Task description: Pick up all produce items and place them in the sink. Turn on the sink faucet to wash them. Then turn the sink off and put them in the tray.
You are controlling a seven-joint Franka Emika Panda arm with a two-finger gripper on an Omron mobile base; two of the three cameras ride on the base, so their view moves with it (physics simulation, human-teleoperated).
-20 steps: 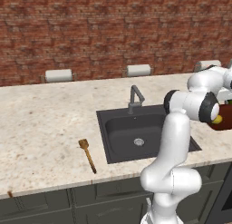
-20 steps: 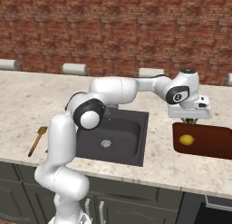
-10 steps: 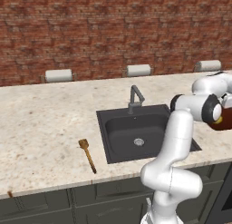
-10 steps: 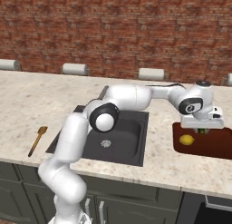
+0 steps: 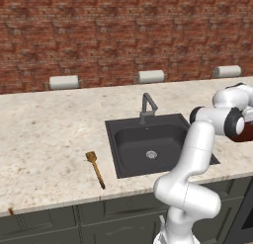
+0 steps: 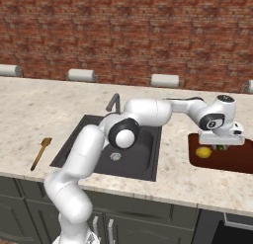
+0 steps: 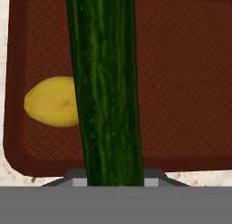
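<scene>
Two produce items: both at the tray now, one lying in it, one carried above it.
Counter [image 6: 39, 102]: pale speckled stone under a red brick wall, three white rolls along its back edge.
Arm: swung further right over the last second, only a little and also lower, still above the tray.
Sink [image 6: 143, 159]: dark grey basin with silver drain, no produce in it; washing looks finished, judging by that.
Faucet [image 5: 147, 105]: grey post and angled spout at the basin's back rim; no water seen running.
Tray [image 6: 237, 161]: dark reddish-brown, low-rimmed, on the counter right of the sink.
Cucumber [image 7: 106, 87]: slim, dark green, running straight away from the camera in the hand view, hanging over the tray floor, not yet set down.
Gripper [image 6: 221, 137]: clamped on the cucumber's near end; the fingers themselves show on either side of it.
Wooden spoon [image 5: 95, 169]: brown, on the counter left of the sink, well apart from the work.
Lemon-like yellow piece [image 6: 203, 152]: already resting in the tray's left part, just beside the cucumber's line.
Meaning: only lowering and releasing the cucumber seems left.
</scene>
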